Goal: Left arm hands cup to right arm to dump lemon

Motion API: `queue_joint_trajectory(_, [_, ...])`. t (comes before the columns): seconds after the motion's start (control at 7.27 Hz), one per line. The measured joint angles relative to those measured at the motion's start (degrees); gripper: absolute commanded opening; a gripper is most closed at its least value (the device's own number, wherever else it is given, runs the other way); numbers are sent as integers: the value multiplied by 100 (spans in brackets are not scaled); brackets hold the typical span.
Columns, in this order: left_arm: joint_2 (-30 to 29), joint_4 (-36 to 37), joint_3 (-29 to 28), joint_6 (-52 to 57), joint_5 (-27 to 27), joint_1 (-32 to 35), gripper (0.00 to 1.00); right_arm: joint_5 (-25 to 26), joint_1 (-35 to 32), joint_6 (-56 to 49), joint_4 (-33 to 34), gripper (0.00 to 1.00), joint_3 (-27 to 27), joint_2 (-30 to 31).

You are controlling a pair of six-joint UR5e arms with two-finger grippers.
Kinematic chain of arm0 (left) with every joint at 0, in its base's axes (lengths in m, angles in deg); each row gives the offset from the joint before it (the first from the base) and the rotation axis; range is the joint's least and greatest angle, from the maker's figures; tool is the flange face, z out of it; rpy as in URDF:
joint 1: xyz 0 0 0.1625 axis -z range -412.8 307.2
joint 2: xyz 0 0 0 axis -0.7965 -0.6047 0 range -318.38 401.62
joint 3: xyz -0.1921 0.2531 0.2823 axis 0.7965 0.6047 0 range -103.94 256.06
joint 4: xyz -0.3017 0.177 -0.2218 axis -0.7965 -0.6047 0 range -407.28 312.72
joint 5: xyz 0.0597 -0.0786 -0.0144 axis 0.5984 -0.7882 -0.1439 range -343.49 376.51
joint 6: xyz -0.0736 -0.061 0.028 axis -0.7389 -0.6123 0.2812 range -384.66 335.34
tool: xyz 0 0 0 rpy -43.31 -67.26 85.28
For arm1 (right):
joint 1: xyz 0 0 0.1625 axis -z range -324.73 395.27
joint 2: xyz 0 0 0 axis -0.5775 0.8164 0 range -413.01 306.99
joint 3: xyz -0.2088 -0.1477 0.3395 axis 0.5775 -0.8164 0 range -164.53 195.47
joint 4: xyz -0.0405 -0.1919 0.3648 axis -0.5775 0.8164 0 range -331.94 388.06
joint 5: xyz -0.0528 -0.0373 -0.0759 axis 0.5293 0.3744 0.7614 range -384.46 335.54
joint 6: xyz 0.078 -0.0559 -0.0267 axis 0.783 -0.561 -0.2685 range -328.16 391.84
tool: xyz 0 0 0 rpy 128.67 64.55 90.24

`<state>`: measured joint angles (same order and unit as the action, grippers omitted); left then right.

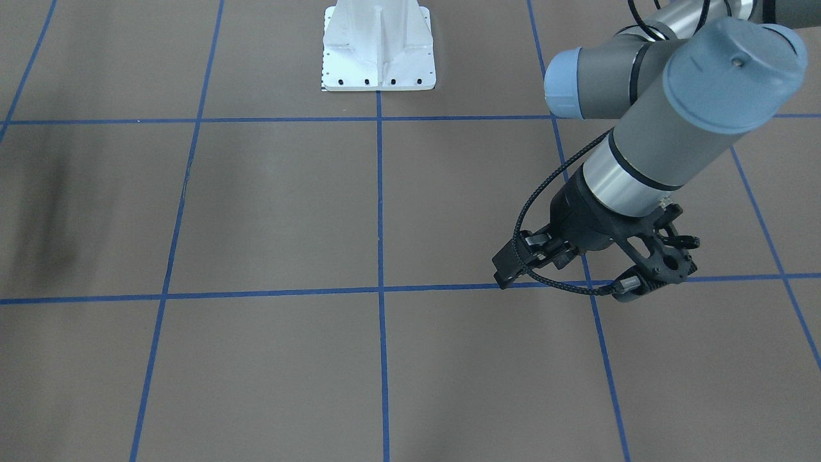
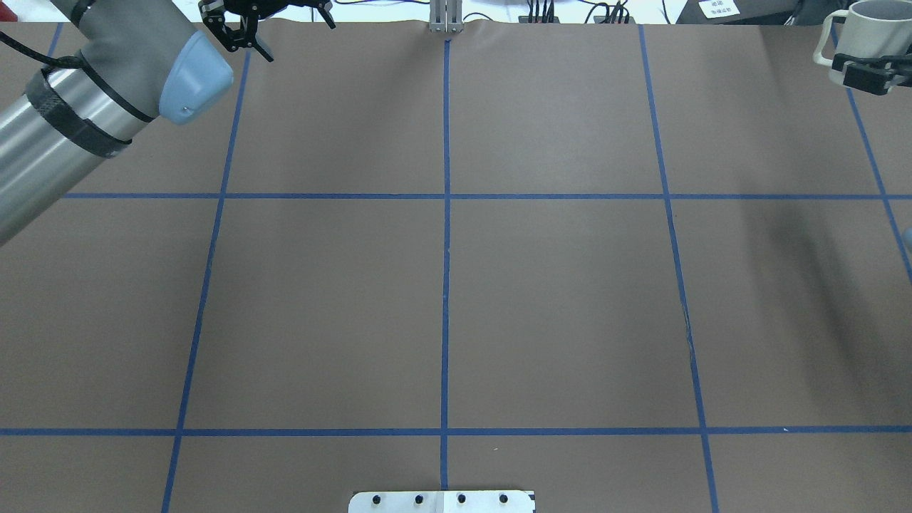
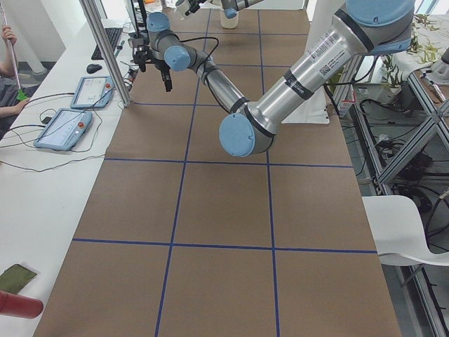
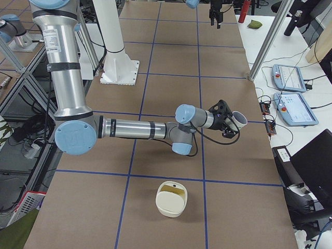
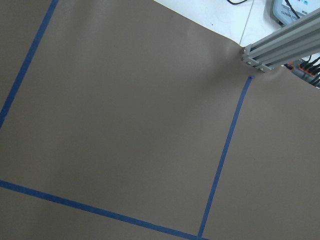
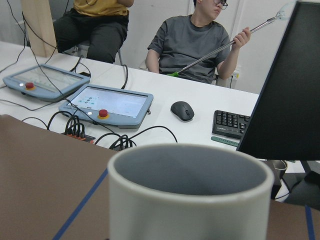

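Note:
My right gripper (image 4: 228, 123) is shut on the cup (image 4: 239, 120), a small white mug, and holds it above the table's far edge at my right. In the overhead view the cup (image 2: 866, 32) is at the top right corner, its handle to the left, with a black finger (image 2: 863, 77) across its side. The right wrist view shows the cup's (image 6: 190, 200) rim and grey inside. The lemon is not seen, and the cup's bottom is hidden. My left gripper (image 1: 513, 266) is empty and open. It hangs high over the table's far left part, far from the cup (image 2: 239, 35).
A cream round container (image 4: 171, 198) with a pale yellowish inside stands on the table at my right end, nearer than the cup. The white base plate (image 1: 378, 51) is at the robot's side. An aluminium post (image 5: 280, 47), pendants (image 6: 107, 102) and seated operators (image 6: 195, 42) are beyond the far edge.

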<state>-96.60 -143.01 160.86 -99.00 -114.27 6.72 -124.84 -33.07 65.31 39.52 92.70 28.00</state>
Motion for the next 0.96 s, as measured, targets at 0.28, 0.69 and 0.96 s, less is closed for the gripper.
queue_joint_trajectory(0.28, [-6,-6,-12,4,0,-108,100,1179,876,-681,569,4,39,-414])
queue_joint_trajectory(0.69, [1,-11,-42,-2,2,-243,100,2538,2147,-937,1550,4,520,-957])
queue_joint_trajectory(0.96, [-65,-2,-49,-22,-38,-409,100,3283,2874,-868,2698,5,1616,-1125])
